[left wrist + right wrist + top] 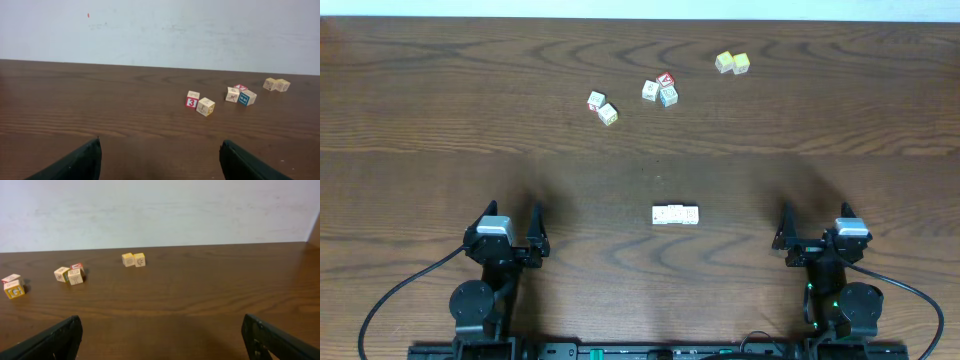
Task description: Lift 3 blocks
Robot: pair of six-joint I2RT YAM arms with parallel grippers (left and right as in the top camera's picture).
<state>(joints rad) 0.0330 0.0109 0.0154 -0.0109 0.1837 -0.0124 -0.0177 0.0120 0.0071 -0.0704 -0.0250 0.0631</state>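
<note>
Three whitish blocks lie side by side in a short row on the wooden table, midway between the two arms in the overhead view. Neither wrist view shows them. My left gripper rests near the front left, well to the left of the row, open with nothing between its fingers. My right gripper sits near the front right, well to the right of the row, wide open and empty, its fingers framing bare table.
Farther back lie other cubes: a pair with a red "3" face, a cluster of three with red and blue faces, and two pale yellow cubes. A pale wall stands behind the table.
</note>
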